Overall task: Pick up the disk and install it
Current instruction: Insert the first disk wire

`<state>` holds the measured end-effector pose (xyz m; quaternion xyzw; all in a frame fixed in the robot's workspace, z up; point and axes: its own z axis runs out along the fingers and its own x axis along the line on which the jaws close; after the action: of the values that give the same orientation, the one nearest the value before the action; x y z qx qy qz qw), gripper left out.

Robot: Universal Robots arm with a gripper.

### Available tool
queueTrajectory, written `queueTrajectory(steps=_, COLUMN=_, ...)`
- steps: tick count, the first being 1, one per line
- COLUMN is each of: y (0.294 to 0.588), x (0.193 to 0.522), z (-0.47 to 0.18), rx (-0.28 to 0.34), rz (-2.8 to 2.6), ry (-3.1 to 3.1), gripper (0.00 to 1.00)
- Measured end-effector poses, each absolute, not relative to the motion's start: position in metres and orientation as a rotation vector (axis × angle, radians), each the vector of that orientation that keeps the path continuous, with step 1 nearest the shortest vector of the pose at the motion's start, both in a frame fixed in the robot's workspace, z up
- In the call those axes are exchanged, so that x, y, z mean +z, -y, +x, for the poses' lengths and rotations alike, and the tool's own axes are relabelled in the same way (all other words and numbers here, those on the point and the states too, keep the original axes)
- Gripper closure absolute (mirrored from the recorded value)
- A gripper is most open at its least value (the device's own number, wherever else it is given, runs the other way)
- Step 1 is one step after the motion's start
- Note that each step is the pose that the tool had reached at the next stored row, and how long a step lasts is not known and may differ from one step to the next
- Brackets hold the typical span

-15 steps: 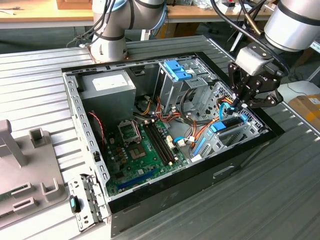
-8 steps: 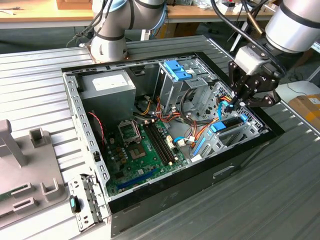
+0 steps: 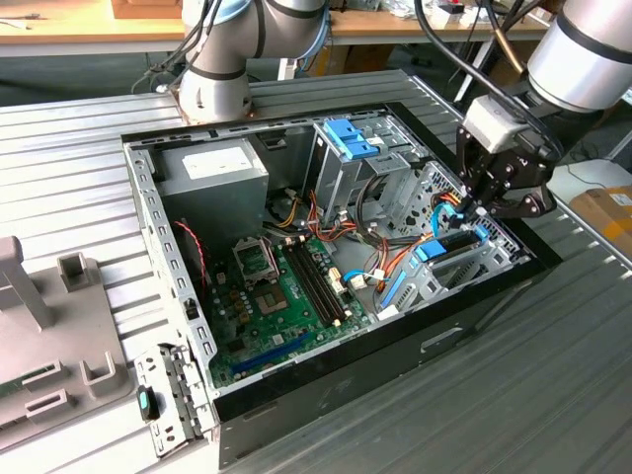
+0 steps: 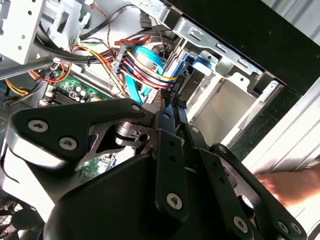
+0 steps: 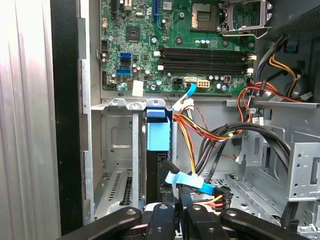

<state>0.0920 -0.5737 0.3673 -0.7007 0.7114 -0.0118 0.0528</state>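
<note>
Disk (image 5: 159, 135) in bay (image 5: 115, 145), beneath closed jaws

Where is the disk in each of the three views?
Exterior view: the disk sits in the bay at the exterior view's right, below the claw.
First wrist view: disk in the metal bay, between claw and motherboard.
Second wrist view: disk just beyond the claw.
Shared landmark: green motherboard.

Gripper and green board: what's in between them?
In the first wrist view, the disk, sitting edge-on in its metal bay, lies between the gripper and the green board. A flat blue cable crosses close to the gripper.
</note>
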Motion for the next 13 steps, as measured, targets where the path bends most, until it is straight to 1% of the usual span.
queueTrajectory(steps=4, y=0.5738, x=0.3661, z=0.092, rx=-0.037, rz=-2.117, ry=-2.176, gripper=0.84)
queueTrajectory(steps=6, y=0.5747, x=0.3659, z=0.0919, rx=-0.008, rz=-2.102, ry=-2.164, gripper=0.84)
queueTrajectory(steps=9, y=0.5825, x=0.3653, z=0.092, rx=-0.006, rz=-2.102, ry=-2.164, gripper=0.84)
queueTrajectory(steps=13, y=0.5835, x=0.3635, z=0.0917, rx=0.001, rz=-2.098, ry=-2.16, gripper=0.84)
